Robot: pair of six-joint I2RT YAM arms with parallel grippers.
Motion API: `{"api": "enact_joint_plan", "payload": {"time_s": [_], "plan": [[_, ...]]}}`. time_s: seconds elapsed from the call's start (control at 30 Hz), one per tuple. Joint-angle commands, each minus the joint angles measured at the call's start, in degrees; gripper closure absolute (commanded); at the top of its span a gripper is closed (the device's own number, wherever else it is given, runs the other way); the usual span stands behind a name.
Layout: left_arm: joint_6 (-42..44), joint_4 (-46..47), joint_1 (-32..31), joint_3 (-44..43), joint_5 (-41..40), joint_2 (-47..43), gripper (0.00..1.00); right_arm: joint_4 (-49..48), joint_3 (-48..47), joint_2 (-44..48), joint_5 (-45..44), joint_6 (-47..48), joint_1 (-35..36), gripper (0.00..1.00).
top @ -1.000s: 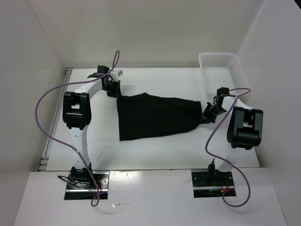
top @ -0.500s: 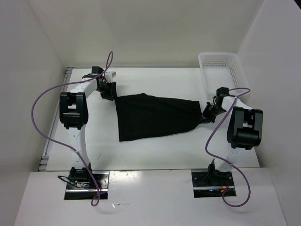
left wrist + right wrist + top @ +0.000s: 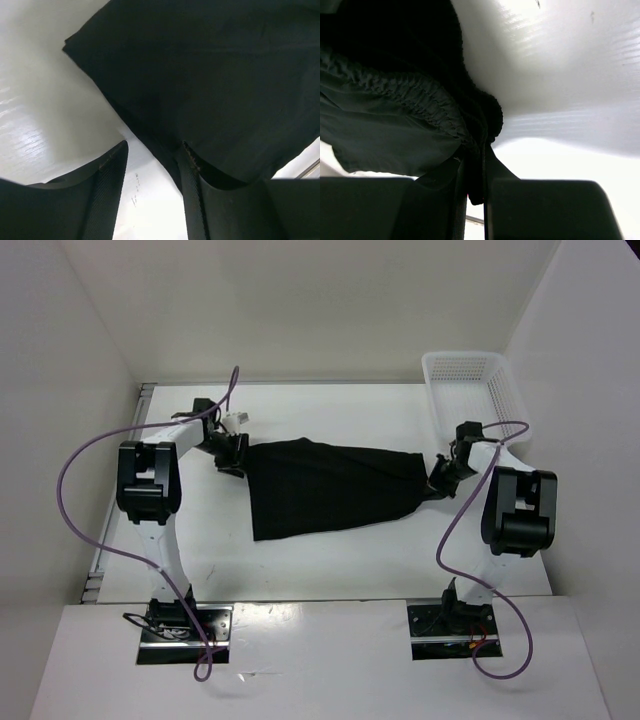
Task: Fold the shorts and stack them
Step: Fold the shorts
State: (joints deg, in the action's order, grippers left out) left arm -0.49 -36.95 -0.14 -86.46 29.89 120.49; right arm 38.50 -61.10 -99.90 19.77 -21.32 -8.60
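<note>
The black shorts (image 3: pixel 330 488) lie spread across the middle of the white table, widest at the left and narrowing to the right. My left gripper (image 3: pixel 232 457) stands open at their upper left corner; in the left wrist view its fingers (image 3: pixel 112 175) are apart astride the shorts' edge, with the shorts (image 3: pixel 210 75) resting against the right finger. My right gripper (image 3: pixel 441 483) is shut on the shorts' right end; the right wrist view shows the gathered waistband (image 3: pixel 425 105) pinched between the jaws.
A white mesh basket (image 3: pixel 475 390) stands at the back right, just beyond the right arm. Purple cables loop off both arms. White walls close in the table on the left, back and right.
My left gripper has opened and let go of the shorts' upper left corner, and the left arm has swung slightly leftward. The right gripper keeps its grip.
</note>
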Motion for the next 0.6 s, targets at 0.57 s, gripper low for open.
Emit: {"api": "enact_joint_plan", "payload": {"time_s": [0.57], "plan": [[0.49,-1.37,-3.81,-7.68,0.87,8.45,0.80,18.53,-53.13,-21.82,-19.76,10.15,49.60,1.00]]}}
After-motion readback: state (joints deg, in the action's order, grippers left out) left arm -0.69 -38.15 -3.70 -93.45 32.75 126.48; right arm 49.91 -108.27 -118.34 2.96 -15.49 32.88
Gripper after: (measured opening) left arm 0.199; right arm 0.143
